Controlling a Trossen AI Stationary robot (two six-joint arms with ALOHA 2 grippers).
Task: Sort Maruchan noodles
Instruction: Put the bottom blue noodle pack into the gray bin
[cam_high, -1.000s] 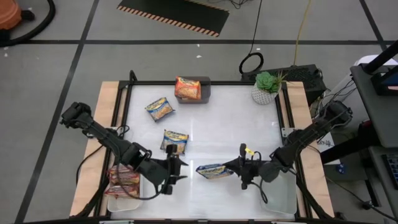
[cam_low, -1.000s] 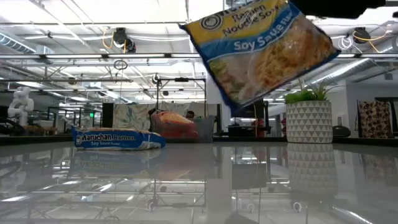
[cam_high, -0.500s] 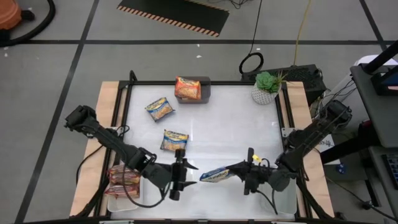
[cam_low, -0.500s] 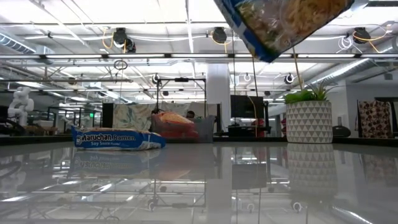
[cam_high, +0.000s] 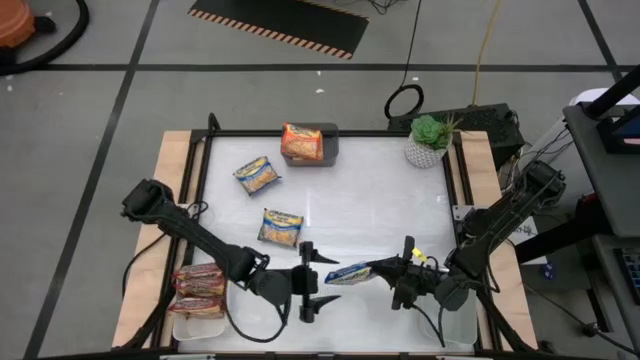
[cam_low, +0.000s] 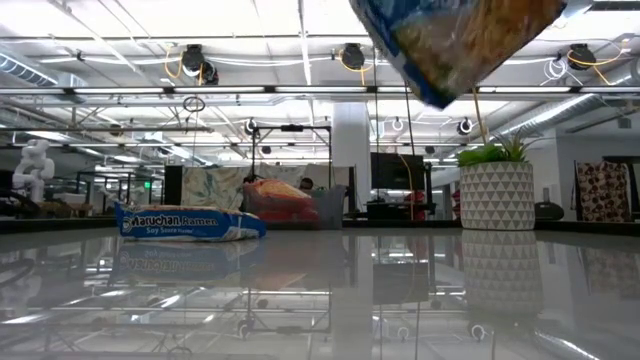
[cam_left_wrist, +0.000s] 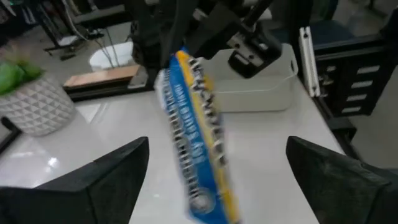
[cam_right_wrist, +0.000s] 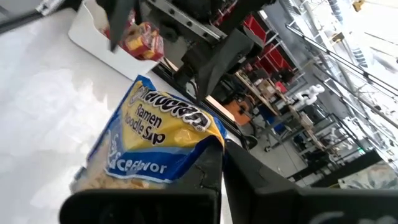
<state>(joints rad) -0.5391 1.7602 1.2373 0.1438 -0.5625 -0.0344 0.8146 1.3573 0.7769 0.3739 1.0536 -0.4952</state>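
A blue-and-yellow Maruchan noodle packet (cam_high: 345, 272) hangs above the table's near middle, with my right gripper (cam_high: 378, 268) shut on its right end. In the low view the packet (cam_low: 455, 40) sits at the top of the picture, well above the table. My left gripper (cam_high: 316, 282) is open just left of the packet. In the left wrist view the packet (cam_left_wrist: 194, 143) stands edge-on between the two wide-apart fingers, touching neither. Two more blue-and-yellow packets (cam_high: 258, 174) (cam_high: 282, 226) lie flat on the table. An orange one (cam_high: 302, 142) lies in the grey bin. My right gripper pinches the packet's edge (cam_right_wrist: 208, 146) between its two fingers at the end toward the table's right. The fingers come roughly level from the table's right side. The packet is lifted clear of the table and turned partly on edge, reaching left toward my left gripper.
Red packets (cam_high: 198, 288) lie in a white tray (cam_high: 190, 325) at the near left corner. Another white tray (cam_left_wrist: 264, 87) stands behind my right arm. A potted plant (cam_high: 428, 140) stands at the far right, and the grey bin (cam_high: 328, 150) at the far middle.
My left gripper has gone toward the table's right, up to the packet's free end, and levelled out. My right gripper has lifted the packet higher and turned it a little further on edge.
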